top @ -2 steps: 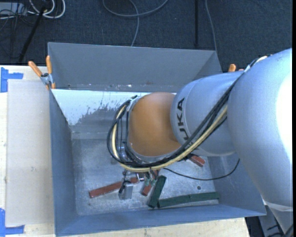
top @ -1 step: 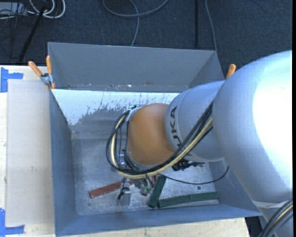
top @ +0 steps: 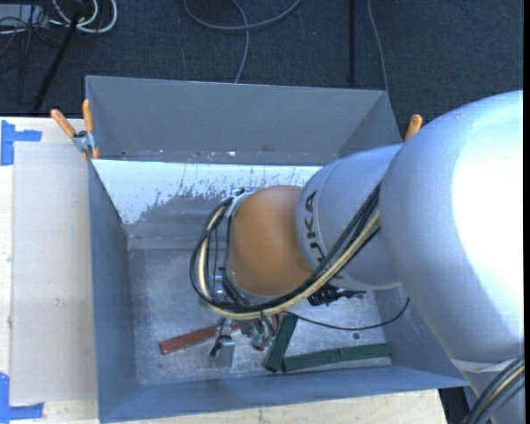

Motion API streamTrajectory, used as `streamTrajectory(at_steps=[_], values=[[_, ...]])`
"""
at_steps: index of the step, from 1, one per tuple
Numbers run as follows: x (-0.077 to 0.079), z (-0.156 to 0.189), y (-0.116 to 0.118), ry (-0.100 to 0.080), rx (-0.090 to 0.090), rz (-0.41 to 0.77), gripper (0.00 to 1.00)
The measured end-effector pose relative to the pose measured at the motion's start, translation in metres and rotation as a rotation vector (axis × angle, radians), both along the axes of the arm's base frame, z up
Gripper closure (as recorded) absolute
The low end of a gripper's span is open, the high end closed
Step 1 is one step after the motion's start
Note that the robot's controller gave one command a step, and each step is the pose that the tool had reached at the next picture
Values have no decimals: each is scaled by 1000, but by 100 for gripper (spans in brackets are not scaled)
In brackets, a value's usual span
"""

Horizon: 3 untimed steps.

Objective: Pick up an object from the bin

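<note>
Reaching in from the right, the big grey arm covers much of the grey metal bin. At its wrist sits a round orange cover with black cables looped around it. On the bin floor, near the front wall, lies a dark green angled bar, and to its left a flat red-brown strip. The gripper is low over the floor, just at the right end of this strip, between the strip and the green bar. Whether the gripper is released or clenched, I cannot tell.
</note>
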State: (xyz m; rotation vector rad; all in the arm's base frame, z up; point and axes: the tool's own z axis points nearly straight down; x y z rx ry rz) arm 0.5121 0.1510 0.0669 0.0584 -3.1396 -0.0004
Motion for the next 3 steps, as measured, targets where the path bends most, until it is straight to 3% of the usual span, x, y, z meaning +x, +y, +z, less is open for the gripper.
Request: streamTrajectory(at_steps=[1, 3], values=[[0, 1, 0, -1, 1, -2, 100], [4, 109, -1, -6, 2, -8, 100]])
